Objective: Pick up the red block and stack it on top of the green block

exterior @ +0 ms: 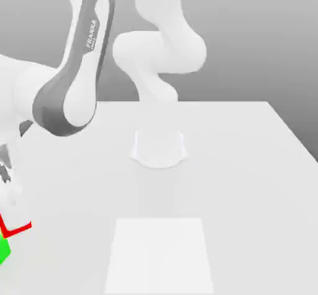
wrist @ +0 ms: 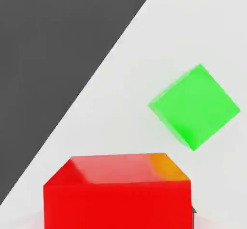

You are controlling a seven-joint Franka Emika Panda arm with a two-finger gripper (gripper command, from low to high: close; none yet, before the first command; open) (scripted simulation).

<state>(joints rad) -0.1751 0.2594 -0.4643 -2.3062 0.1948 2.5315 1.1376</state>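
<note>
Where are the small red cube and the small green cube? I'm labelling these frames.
small red cube (wrist: 116,201), hand view, on its front face.
small green cube (wrist: 195,106), hand view, middle of its top face.

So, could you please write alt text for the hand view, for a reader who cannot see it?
A red block sits close in the foreground, with a green block lying apart from it on a pale table. Beyond the table's diagonal edge, the background is dark grey.
</note>
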